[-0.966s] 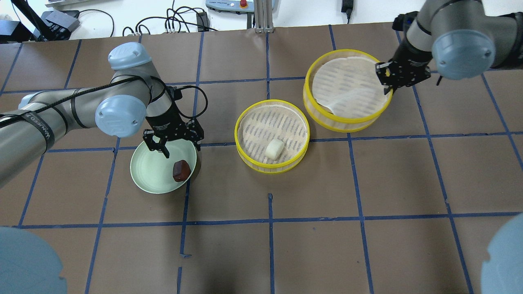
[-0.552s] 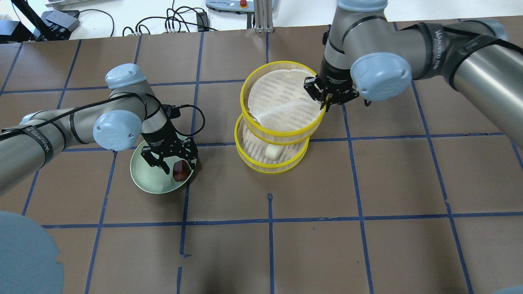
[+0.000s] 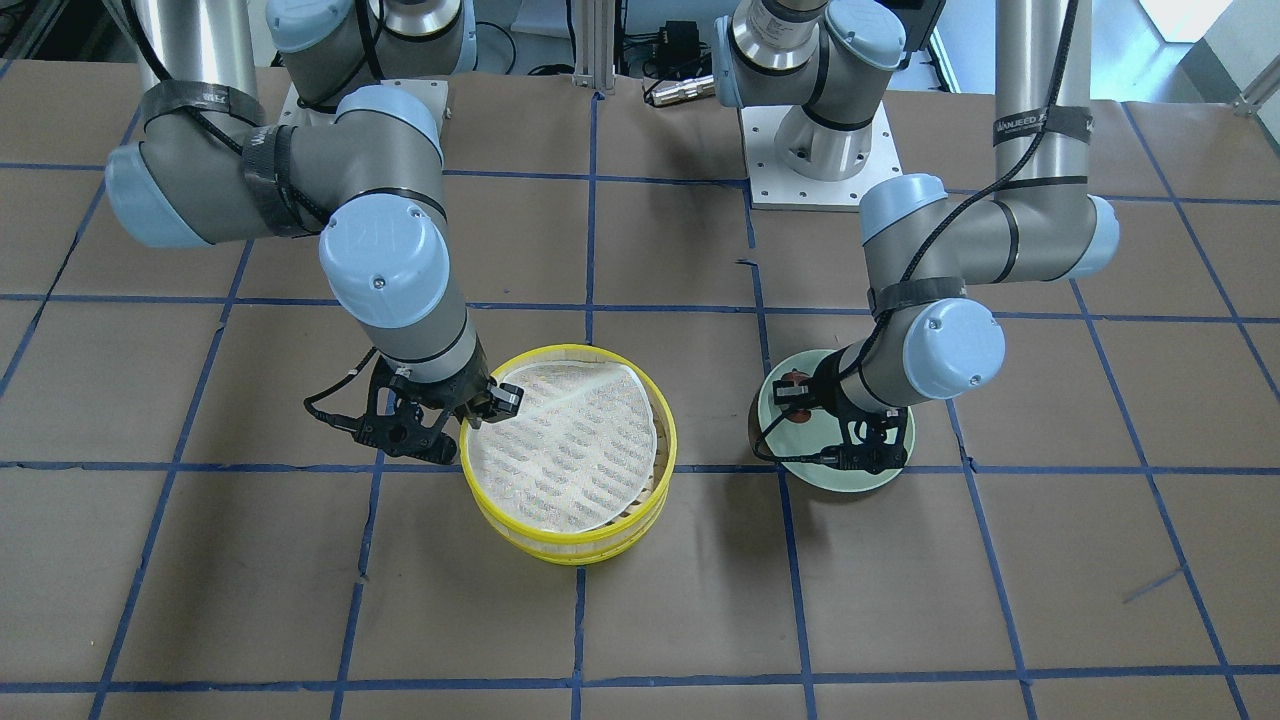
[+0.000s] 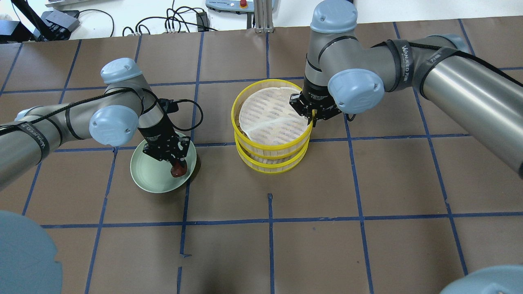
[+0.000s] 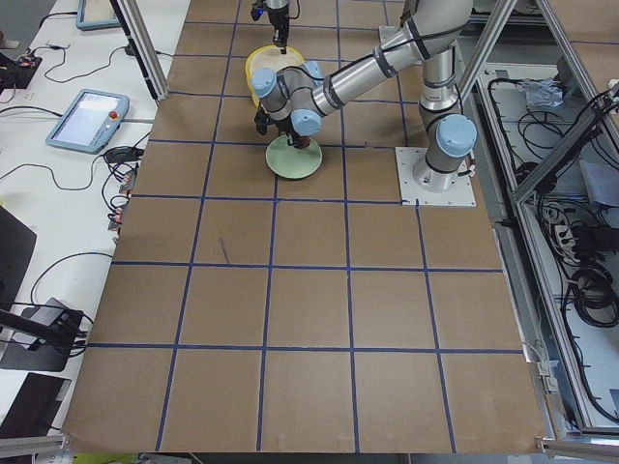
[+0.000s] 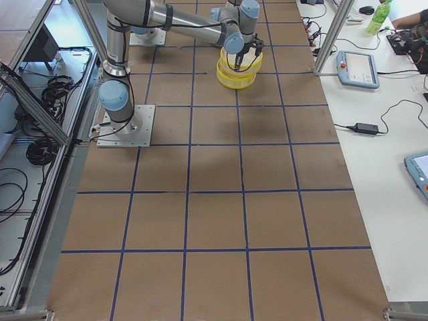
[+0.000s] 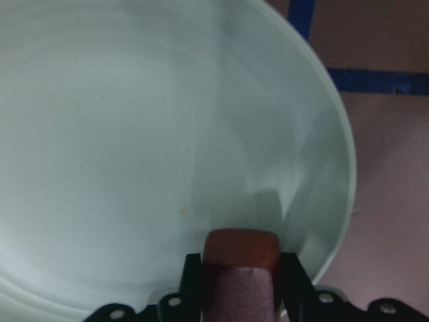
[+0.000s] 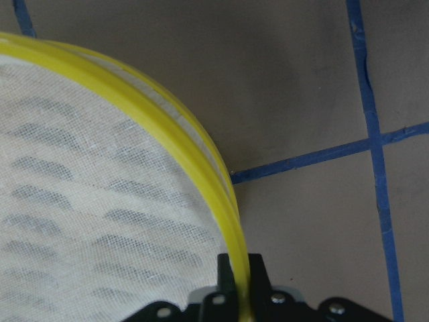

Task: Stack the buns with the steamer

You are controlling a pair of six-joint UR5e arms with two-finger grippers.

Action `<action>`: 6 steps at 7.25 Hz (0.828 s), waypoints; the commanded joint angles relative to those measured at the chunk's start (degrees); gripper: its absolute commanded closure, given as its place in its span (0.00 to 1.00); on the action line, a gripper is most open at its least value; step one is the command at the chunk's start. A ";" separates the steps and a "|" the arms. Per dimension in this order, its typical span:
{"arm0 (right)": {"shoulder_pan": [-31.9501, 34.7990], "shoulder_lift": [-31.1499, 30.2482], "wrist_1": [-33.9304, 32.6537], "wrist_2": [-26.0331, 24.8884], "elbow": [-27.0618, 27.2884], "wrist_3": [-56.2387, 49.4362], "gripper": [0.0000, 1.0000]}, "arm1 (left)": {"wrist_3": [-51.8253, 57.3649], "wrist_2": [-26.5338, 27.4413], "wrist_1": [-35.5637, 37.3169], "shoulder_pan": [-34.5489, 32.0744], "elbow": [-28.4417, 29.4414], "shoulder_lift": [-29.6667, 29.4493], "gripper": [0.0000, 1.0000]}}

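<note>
We take the lower steamer (image 4: 269,167) as our mark: a round tray with yellow bands, standing on the brown table (image 4: 367,183) with its blue tape grid. Directly on top of it is the upper steamer (image 4: 269,151), the same yellow-rimmed make, its floor covered by a pale woven liner (image 4: 271,112) creased across the middle. We cannot tell whether the upper one is fully seated on the lower steamer or a hair above it. The right gripper (image 4: 312,116) pinches the upper steamer's rim on the side turned away from the left arm, one finger inside the wall and one outside, closed tight on the yellow band. To the left-arm side of the lower steamer, near it but not touching, lies a pale green plate (image 4: 149,175). Over that plate's edge nearest the lower steamer, the left gripper (image 4: 178,166) is clamped on the reddish-brown bun (image 7: 241,249), a finger pressed to each flank. The bun is small and oblong with rounded corners, dark red-brown at its far end and duller and mauve along the side near the wrist camera. We cannot tell whether it touches the plate.
</note>
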 commanded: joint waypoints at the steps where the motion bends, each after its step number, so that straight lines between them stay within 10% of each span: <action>1: 0.23 0.13 0.00 0.54 0.48 0.08 0.90 | -2.89 -1.98 -5.79 0.78 7.40 0.49 0.86; 6: 0.14 -0.22 0.18 -0.16 1.80 -0.62 0.85 | -52.53 -33.48 -6.91 -6.12 16.32 -0.73 0.83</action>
